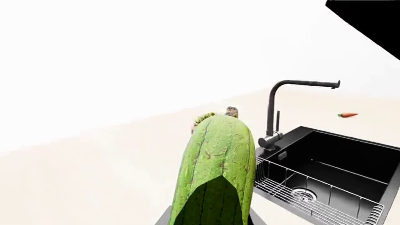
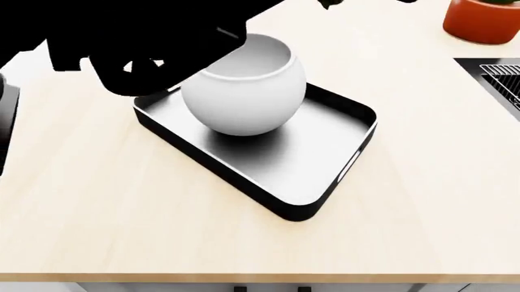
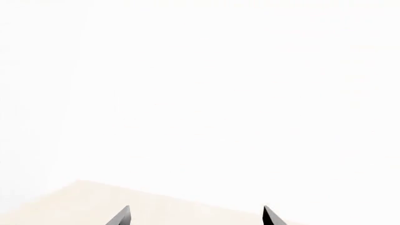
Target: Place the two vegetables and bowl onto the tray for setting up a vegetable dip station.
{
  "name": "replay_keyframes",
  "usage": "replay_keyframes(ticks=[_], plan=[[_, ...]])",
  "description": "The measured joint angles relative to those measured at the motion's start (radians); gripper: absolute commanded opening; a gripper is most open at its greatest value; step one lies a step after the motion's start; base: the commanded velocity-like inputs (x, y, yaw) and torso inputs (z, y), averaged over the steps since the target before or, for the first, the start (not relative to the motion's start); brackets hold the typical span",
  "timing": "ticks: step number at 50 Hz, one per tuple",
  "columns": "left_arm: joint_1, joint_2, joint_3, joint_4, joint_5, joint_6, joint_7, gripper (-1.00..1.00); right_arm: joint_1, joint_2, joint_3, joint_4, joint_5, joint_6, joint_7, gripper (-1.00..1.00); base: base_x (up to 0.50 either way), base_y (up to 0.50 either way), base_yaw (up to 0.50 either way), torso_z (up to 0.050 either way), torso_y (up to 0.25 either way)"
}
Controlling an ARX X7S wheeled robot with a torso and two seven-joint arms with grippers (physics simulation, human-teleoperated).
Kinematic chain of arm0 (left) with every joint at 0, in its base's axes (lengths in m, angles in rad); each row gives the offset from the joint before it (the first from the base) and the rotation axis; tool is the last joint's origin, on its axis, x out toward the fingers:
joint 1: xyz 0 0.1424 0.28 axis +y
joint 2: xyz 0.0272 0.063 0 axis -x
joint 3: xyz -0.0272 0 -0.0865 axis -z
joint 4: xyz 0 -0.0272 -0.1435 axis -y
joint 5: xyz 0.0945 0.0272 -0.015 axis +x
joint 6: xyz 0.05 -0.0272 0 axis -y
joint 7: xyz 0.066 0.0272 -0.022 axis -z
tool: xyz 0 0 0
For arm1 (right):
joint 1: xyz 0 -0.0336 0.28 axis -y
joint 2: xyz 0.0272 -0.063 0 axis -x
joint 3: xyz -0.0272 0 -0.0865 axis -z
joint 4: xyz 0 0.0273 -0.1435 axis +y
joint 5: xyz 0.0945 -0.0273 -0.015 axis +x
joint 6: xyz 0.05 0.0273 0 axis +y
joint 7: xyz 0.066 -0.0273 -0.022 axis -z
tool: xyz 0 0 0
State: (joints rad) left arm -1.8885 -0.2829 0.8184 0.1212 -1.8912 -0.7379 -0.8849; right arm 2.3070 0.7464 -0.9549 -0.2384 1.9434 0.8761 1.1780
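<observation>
Left hand [image 1: 212,220], mostly cut off, apparently grips cucumber [image 1: 216,168].

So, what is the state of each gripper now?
Left gripper: shut on the cucumber.
Right gripper: open, holding nothing.

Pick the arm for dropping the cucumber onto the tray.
Left. Its claw already holds the cucumber, and in the head view that arm hangs over the tray beside the white bowl. The right claw is open, empty, facing a blank wall.
</observation>
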Motion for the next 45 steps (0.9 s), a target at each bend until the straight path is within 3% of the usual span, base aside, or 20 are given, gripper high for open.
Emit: replay_keyframes(ticks=[23,45], plan=[[-0.01,0.085,0.084,-0.11,-0.016,-0.056,0.062,-1.0,-0.035,-0.012,0.047,-0.007,-0.007,0.025,0.005,1.0,0.0,0.0,0.0,0.0,0.0],[0.048,0.06,0.153,-0.083,-0.092,-0.113,0.016,-1.0,-0.062,-0.013,0.069,-0.009,-0.014,0.034,0.004,1.0,0.0,0.0,0.0,0.0,0.0]])
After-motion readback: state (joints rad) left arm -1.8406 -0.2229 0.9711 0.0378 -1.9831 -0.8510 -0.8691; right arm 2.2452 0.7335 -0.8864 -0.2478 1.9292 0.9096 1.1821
